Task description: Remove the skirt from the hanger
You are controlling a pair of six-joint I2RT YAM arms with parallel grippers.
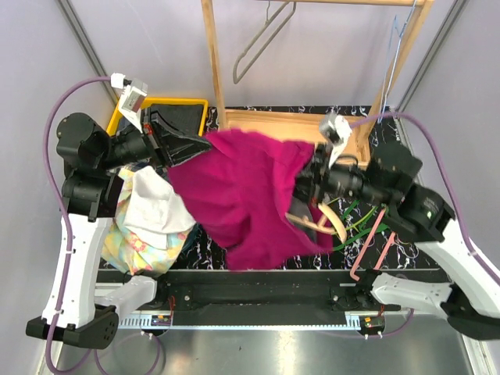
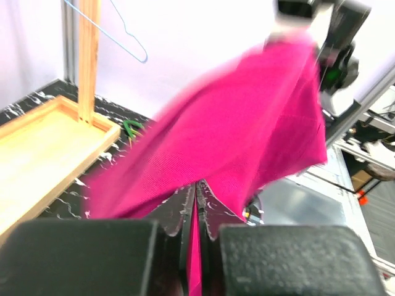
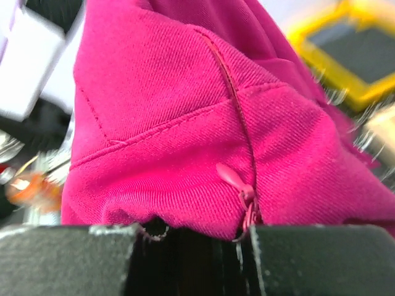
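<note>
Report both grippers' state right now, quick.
Left gripper: closed, pinching an edge of the pink skirt.
Right gripper: closed, holding the pink skirt near its zipper.

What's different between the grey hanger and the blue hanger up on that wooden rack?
Colour aside, the grey hanger is the thicker of the two, while the blue hanger is a thin wire. In the overhead view the grey hanger hangs nearer the left post of the wooden rack, and the blue hanger hangs by the right post. Both hang bare, with no garment on them.
</note>
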